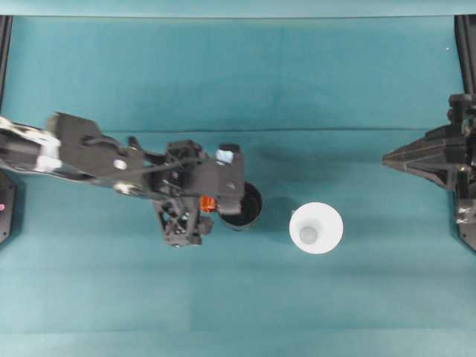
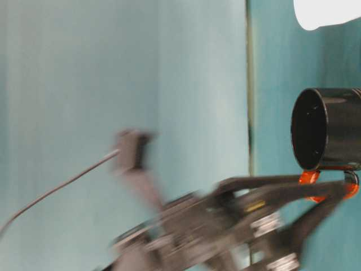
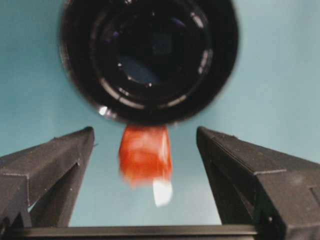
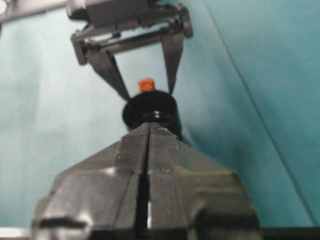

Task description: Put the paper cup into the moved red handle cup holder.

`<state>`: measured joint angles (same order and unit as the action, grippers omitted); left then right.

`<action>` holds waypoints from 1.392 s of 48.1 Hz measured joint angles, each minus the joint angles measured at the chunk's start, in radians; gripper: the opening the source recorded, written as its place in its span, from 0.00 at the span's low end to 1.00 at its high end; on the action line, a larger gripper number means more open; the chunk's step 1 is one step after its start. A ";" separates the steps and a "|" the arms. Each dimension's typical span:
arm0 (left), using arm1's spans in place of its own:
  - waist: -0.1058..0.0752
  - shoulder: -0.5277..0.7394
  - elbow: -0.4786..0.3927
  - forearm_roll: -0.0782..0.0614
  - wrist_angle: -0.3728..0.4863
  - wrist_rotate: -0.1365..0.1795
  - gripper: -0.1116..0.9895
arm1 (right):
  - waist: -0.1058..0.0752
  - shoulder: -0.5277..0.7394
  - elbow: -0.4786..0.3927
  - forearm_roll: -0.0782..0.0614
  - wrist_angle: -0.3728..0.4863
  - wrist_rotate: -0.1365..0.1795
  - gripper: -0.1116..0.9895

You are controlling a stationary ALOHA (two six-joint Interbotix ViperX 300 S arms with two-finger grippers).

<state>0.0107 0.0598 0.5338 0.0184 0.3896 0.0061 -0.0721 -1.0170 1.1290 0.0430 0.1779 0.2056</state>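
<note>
Overhead now: the left gripper (image 1: 212,204) sits at the holder (image 1: 248,208), its red handle (image 1: 208,204) between the fingers; the cup (image 1: 316,227) stands well apart to the right on the teal table (image 1: 149,74), and the right gripper (image 1: 387,158) waits at the far edge. Table level: fingers flank the orange handle (image 2: 309,178). Left wrist: jaws apart, handle (image 3: 145,155) between them, untouched. Right wrist: right gripper (image 4: 149,125) pressed together, pointing at the holder (image 4: 150,109).
</note>
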 measured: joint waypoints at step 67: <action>-0.006 -0.653 0.278 0.000 0.078 -0.003 0.94 | 0.008 0.655 -0.428 0.035 0.526 0.074 0.95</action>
<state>0.0046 -0.5937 0.8115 0.0184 0.4679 0.0031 -0.0644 -0.3620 0.7010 0.0782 0.7041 0.2792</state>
